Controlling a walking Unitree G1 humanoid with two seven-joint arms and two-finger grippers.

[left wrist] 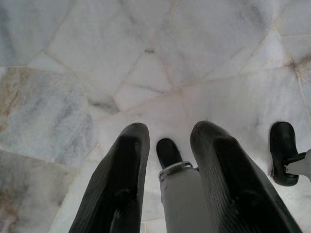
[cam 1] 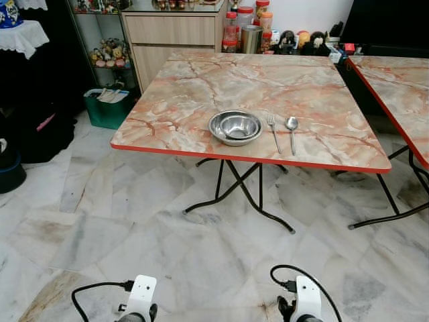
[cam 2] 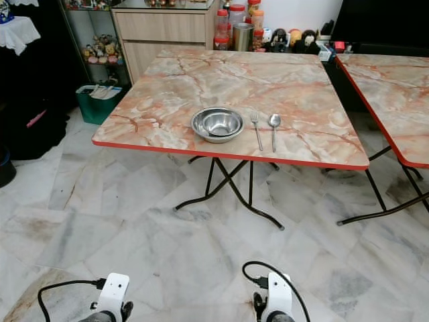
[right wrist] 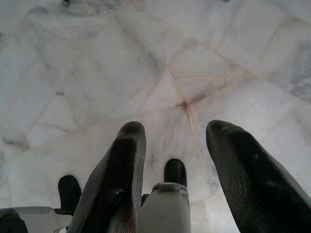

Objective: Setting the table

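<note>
a marble-patterned counter (cam 1: pixel 201 87) with a red edge stands ahead on black folding legs. near its front edge sits a steel bowl (cam 1: pixel 235 127), upright and seemingly nested on a second, wider one. just to the right of the bowl lies a fork (cam 1: pixel 273 131), and just beside that a spoon (cam 1: pixel 291 131) — both with their handles pointing toward the front edge, apart from each other and from the bowl.

both arms hang low over the pale marble floor (cam 1: pixel 134 228), well short of the counter. the left gripper (left wrist: pixel 167 145) points down at the floor tiles with its two black fingers (left wrist: pixel 121 179) spread apart and nothing between them. the right gripper (right wrist: pixel 175 141) hangs the same way, fingers apart and holding nothing.

a second counter (cam 1: pixel 402 87) of the same pattern stands to the right. behind, a wooden cabinet (cam 1: pixel 171 37) with jars (cam 1: pixel 231 30) beside it, and a green bin (cam 1: pixel 107 107) on the floor to the left.
</note>
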